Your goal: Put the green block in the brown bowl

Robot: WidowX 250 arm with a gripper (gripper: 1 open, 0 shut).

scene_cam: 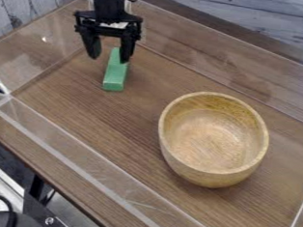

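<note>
We view the workspace from the camera. The black two-fingered gripper (106,43) hangs at the upper left of the view, near the back of the wooden tabletop (83,116), its fingers pointing toward the board surface. Its jaws stand wide apart, and we see nothing held between them.

The green block (115,70), a plain elongated bar, lies on the tabletop at the gripper's fingertips, on the side nearer to us. Its length runs roughly from the gripper toward the front of the view, and its far end is partly overlapped by the gripper's right-hand finger as we look. Whether the finger touches the block we cannot tell.

The brown wooden bowl (214,139), round and thick-walled, stands upright well apart from the gripper, in front of it and to its right in our view. Its opening faces up, and we see a bare, smooth interior of lighter wood. The block lies outside the bowl, between it and the gripper but much closer to the gripper.

Beyond the gripper we note the wooden back wall (219,8) with dark grain. Well in front of the gripper, at the lower left corner of our view, dark cables (34,190) lie beside the tabletop's edge.
</note>
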